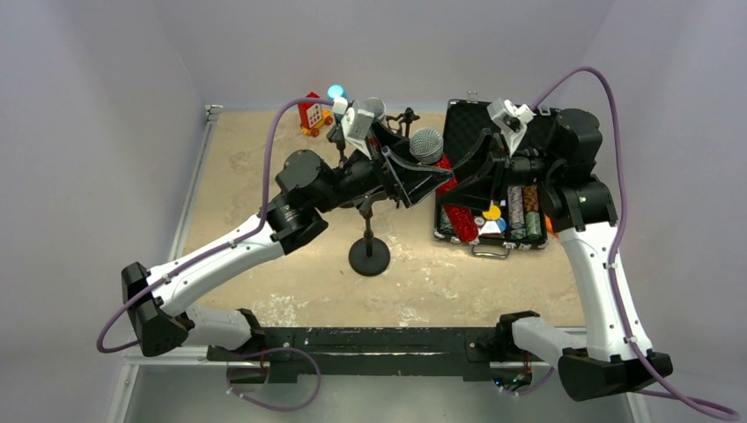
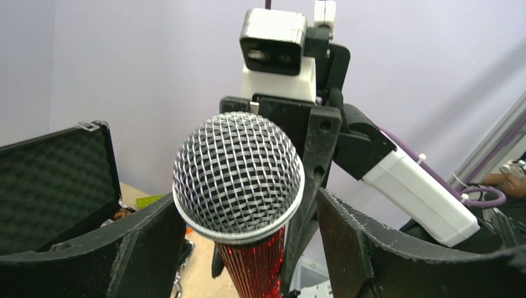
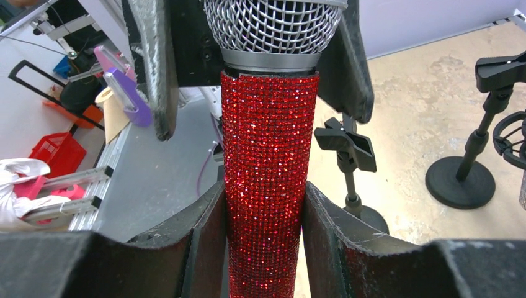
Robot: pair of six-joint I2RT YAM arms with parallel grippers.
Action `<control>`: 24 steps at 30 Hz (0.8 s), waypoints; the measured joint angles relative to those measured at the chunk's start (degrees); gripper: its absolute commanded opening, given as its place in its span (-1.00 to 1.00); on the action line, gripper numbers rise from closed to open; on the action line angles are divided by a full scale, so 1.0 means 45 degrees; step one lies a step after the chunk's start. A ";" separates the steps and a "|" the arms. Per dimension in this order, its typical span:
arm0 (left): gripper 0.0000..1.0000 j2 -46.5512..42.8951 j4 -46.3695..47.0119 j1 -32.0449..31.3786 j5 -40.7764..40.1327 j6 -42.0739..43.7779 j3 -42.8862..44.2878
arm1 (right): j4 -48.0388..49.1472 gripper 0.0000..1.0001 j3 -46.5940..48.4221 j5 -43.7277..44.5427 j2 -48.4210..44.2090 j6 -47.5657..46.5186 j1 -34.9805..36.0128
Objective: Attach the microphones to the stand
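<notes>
1. The right end effector [image 3: 263, 214] is clamped on the middle of the red-glitter microphone [image 3: 268, 155]. It carries the microphone head-up, clear of the worktop [image 1: 233, 167]. That grip leaves the top end free.
2. The left end effector [image 2: 248, 233] straddles the mesh head and collar with its jaws apart and a gap on each side. This looks like a handover being set up.
3. The stand [image 1: 369, 254] sits just left of the pair, nearer the left arm, which is probably why that arm takes over.
</notes>
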 measured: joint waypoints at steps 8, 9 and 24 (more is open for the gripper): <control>-0.52 0.0423 0.0515 0.0000 -0.0277 -0.0243 0.0262 | 0.0126 -0.69 -0.0185 -0.0214 0.0000 0.0000 0.0053; -0.71 0.0452 0.0510 0.0000 -0.0243 -0.0330 0.0262 | 0.0141 -0.60 -0.0189 -0.0194 0.0000 -0.0010 0.0053; -1.00 -0.0015 0.0520 0.0024 -0.0520 -0.0423 0.0126 | -0.2297 0.41 -0.0432 -0.0219 0.0175 -0.3861 0.0214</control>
